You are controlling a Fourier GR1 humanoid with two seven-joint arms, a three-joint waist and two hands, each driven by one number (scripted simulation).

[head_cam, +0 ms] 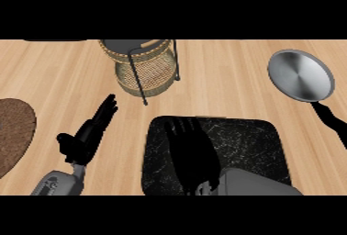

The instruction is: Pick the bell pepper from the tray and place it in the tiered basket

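A black marbled tray [251,147] lies at the lower middle of the counter. My right hand [192,153] reaches over the tray's left half, palm down, with its fingers [181,128] stretched toward the tray's far edge. No bell pepper shows anywhere; the hand hides whatever lies beneath it. The wicker tiered basket [143,69] on its black wire frame stands beyond the tray, at the top middle. My left hand [80,142] rests open to the left of the tray, fingers pointing up and away.
A grey frying pan [300,75] with a black handle [332,120] lies at the right. A round brown mat [12,133] sits at the left edge. Bare wooden counter lies between the tray and the basket.
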